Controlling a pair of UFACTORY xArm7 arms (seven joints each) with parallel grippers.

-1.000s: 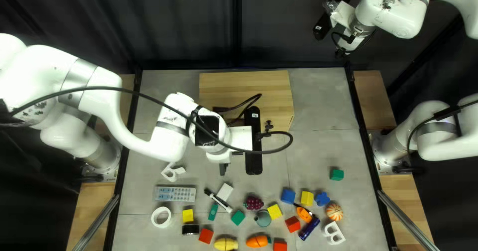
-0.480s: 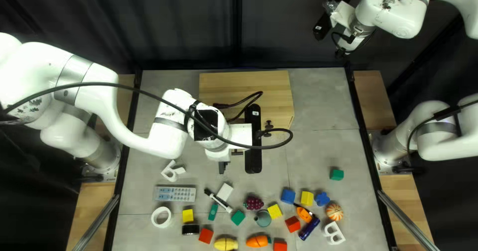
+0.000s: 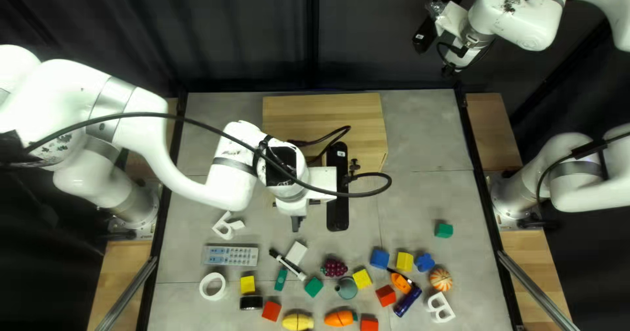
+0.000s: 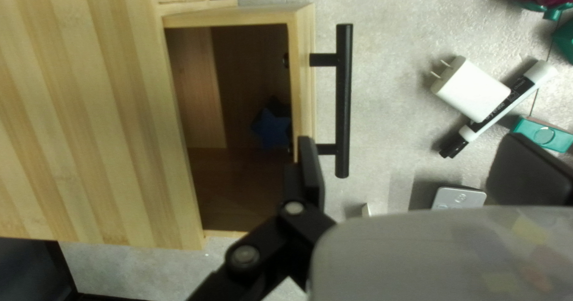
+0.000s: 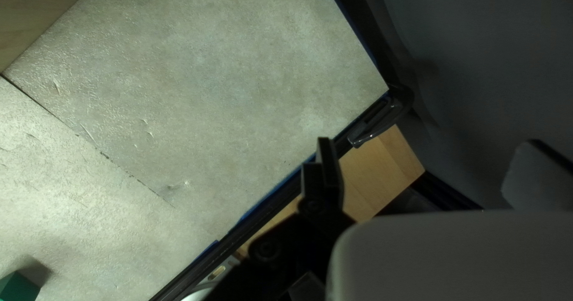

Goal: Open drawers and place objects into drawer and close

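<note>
In the top left view my left gripper (image 3: 297, 223) hangs in front of the wooden cabinet (image 3: 321, 118). The left wrist view has that gripper (image 4: 421, 158) open, one finger against or over the front of the pulled-out drawer (image 4: 303, 74), just beside its black bar handle (image 4: 344, 101); contact is unclear. Nothing is held between the fingers. A dark blue star (image 4: 273, 127) lies inside the drawer. My right gripper (image 3: 449, 70) is raised beyond the table's far edge; in the right wrist view this gripper (image 5: 427, 173) stands open and empty.
Toward the near edge lie a remote (image 3: 231, 255), marker (image 3: 287, 264), white charger (image 3: 296, 253), grapes (image 3: 335, 268), tape ring (image 3: 212, 286), white letters, colored blocks and toy vegetables. A green block (image 3: 443, 230) sits apart at the right.
My left arm and gripper have shifted slightly to the right in the top left view. The right arm and the table objects have stayed where they were.
</note>
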